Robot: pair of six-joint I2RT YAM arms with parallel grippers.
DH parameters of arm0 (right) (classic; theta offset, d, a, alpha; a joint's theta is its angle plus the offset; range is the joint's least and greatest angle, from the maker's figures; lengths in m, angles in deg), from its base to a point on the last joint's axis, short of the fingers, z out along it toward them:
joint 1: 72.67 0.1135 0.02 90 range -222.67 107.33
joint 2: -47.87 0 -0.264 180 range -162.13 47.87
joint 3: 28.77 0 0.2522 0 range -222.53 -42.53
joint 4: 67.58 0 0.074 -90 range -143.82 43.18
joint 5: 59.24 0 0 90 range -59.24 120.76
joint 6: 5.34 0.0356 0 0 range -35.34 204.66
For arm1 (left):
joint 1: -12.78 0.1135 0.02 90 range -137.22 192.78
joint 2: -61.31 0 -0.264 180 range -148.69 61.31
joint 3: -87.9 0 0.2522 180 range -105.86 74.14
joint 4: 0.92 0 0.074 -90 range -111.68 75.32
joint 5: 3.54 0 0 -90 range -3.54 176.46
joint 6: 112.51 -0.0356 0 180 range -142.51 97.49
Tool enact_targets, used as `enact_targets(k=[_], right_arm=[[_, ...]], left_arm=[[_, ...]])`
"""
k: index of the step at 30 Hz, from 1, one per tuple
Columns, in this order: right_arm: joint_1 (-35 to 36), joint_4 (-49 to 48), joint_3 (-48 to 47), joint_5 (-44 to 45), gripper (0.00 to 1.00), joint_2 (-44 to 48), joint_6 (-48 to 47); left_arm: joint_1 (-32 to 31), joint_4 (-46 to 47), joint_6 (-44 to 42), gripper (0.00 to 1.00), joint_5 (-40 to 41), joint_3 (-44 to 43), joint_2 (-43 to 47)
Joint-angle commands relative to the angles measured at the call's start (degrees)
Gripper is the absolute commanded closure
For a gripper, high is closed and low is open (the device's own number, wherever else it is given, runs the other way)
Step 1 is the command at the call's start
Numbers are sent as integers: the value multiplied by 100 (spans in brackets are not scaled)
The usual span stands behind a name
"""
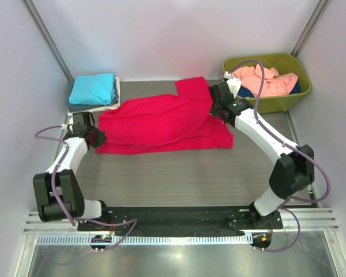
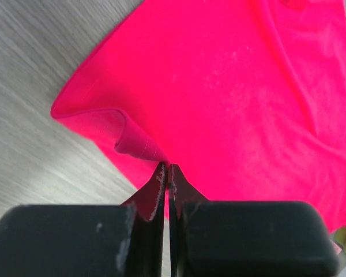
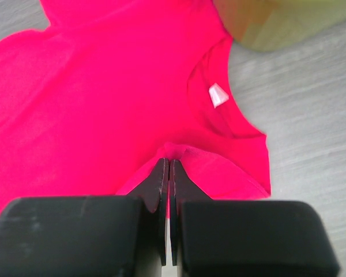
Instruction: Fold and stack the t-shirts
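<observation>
Top external: left tool, right tool pinch t-shirt.

I see spread shirt mid table; folded shirts at 10 o'clock; tub at 2, more shirts inside.

Left gripper: low at the table, forearm angled forward, jaws pressed together on a fold at the shirt edge. Right gripper: arm stretched forward-left, jaws pressed together on cloth beside the collar.
</observation>
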State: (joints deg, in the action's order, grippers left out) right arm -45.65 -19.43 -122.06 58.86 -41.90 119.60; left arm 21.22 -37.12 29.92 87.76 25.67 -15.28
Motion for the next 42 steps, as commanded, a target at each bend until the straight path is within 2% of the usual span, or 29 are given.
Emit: enact_targets(k=[1, 8, 9, 11, 12, 13, 14, 15, 16, 17, 18, 21, 22, 24, 25, 28, 31, 35, 37, 42], right_arm=[[-171, -292, -632, -50, 99, -416, -303], [-444, -328, -1969, -366, 99, -1813, -505], [-453, -337, -2153, -436, 96, -1981, -549], [-479, -241, -2724, -376, 72, -2534, -637], [-514, -196, -2935, -358, 50, -2701, -655], [-592, -161, -3346, -427, 38, -2894, -698], [-637, -22, -3568, -419, 27, -3149, -708], [-672, 110, -3770, -402, 19, -3256, -716], [-698, 251, -4042, -349, 16, -3283, -734], [-690, 365, -4010, -331, 16, -3092, -743], [-690, 349, -3844, -375, 15, -2907, -752], [-690, -221, -2274, -533, 15, -1783, -559], [-690, -414, -1295, -577, 15, -1432, -410], [-699, -854, -401, -744, 15, -616, -286], [-699, -960, 334, -840, 15, -385, -225], [-795, -1268, 1584, -1253, 15, 398, -102], [-971, -1496, 2386, -1657, 16, 864, 13], [-1243, -1873, 2916, -1948, 17, 883, -57], [-1418, -2023, 3109, -2071, 18, 795, -57], [-1692, -2612, 3259, -2432, 19, 339, -57]], left_arm=[[52, 205, -57, 100, 46, -443, -293], [210, -59, -48, 100, -42, -1278, -1645], [219, -146, -39, 99, -86, -1401, -1770], [271, -191, -83, 87, -95, -1831, -2024], [298, -408, -75, 87, -104, -1998, -2235], [359, -532, -48, 86, -286, -2209, -2324], [490, -621, -39, 82, -393, -2454, -2359], [526, -665, -83, 56, -568, -2544, -2342], [535, -744, -135, 46, -569, -2614, -2290], [535, -849, -197, 41, -535, -2641, -2202], [535, -885, -250, 30, -508, -2546, -2045], [535, -658, -250, 17, -324, -1730, -1281], [535, -518, -207, 16, -350, -1423, -852], [535, -132, -197, 16, -393, -591, -481], [535, -34, -215, 16, -385, -359, -296], [544, 116, -224, 17, -262, 389, 232], [561, 371, -110, 18, -262, 977, 575], [570, 678, -83, 19, -192, 1383, 681], [658, 784, -66, 24, -226, 1445, 471], [790, 1188, -48, 24, -552, 1498, -21]])
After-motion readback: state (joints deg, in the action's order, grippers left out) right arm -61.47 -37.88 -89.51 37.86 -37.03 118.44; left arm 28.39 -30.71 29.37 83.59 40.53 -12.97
